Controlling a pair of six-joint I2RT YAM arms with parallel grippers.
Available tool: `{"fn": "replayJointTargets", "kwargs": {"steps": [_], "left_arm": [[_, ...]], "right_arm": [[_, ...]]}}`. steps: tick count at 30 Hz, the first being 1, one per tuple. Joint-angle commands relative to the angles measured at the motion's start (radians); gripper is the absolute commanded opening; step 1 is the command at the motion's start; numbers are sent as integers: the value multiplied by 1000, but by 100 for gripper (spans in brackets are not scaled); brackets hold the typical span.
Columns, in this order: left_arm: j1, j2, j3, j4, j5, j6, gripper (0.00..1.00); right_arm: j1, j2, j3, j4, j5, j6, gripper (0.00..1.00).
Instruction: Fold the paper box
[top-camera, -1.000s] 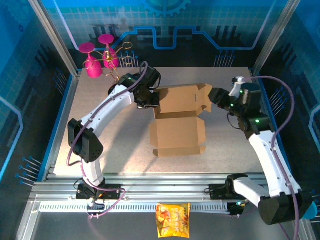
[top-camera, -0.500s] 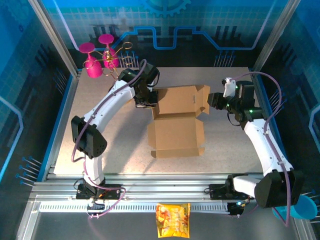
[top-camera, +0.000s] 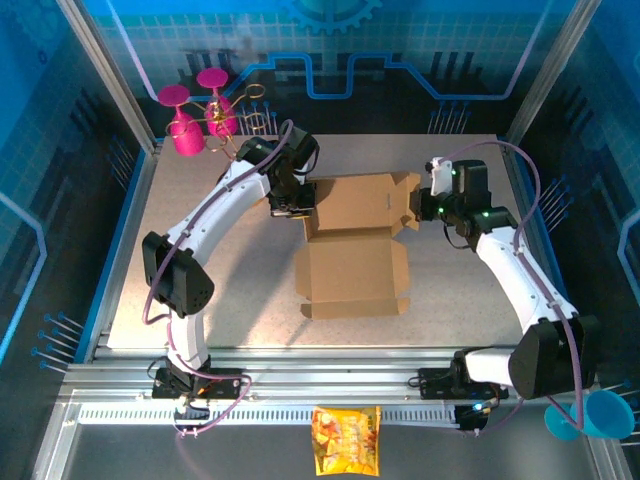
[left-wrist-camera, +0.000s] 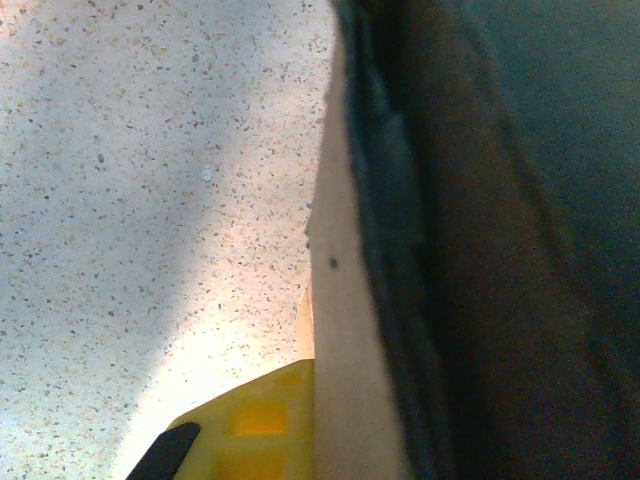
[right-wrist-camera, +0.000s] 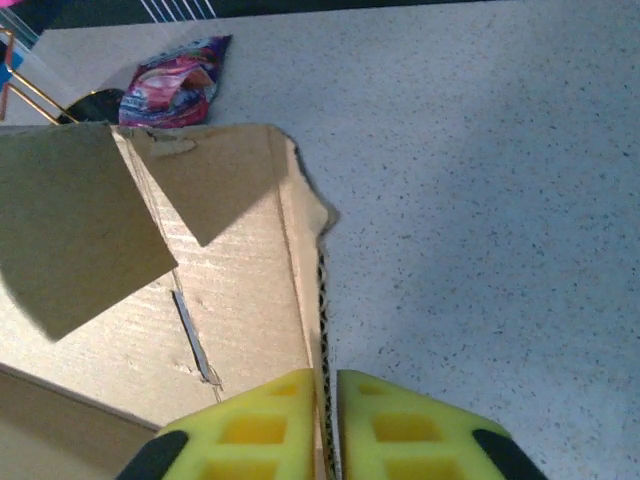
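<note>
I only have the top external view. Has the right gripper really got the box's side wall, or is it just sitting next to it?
Observer: It has it. In the right wrist view the right gripper is shut, and its yellow fingers pinch the edge of the paper box wall.
Operator: And the left one?
Observer: In the left wrist view the left gripper is shut too, with a cardboard edge lying against its yellow finger.
Operator: Is there anything beyond the box?
Observer: A crumpled pink and blue wrapper lies on the table past the box's far corner.
</note>
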Motion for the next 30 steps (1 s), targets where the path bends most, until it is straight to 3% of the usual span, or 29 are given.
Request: {"fn": "replayJointTargets", "kwargs": {"steps": [1,5,9,12,16,20,24,25,28,30], "left_arm": [[11,19,36,-21,30,3,0],[12,24,35,-11,28,-20,0],[12,30,39,-4,34,-35,0],[12,34,42,-4,37,-35,0],[12,37,43,-4,41,-36,0],[12,34,40,-3,42,-37,0],[12,23,25,4,41,-27,0],[13,20,18,11,45,-23,0],[24,5,-6,39,64,12,0],[34,0,-16,53,89,39,0]], "right_arm": [[62,11,63,-60,179,-44,0],[200,-11,94,-131,478,-27,0],[383,-38,106,-198,890,63,0],[508,-12,130,-244,1116,124,0],[603,55,189,-311,1280,193,0],[651,138,265,-385,1331,238,0],[653,143,301,-355,1185,192,0],[644,128,302,-330,1119,155,4],[536,39,304,-276,650,44,42],[408,-53,280,-218,213,-15,65]]}}
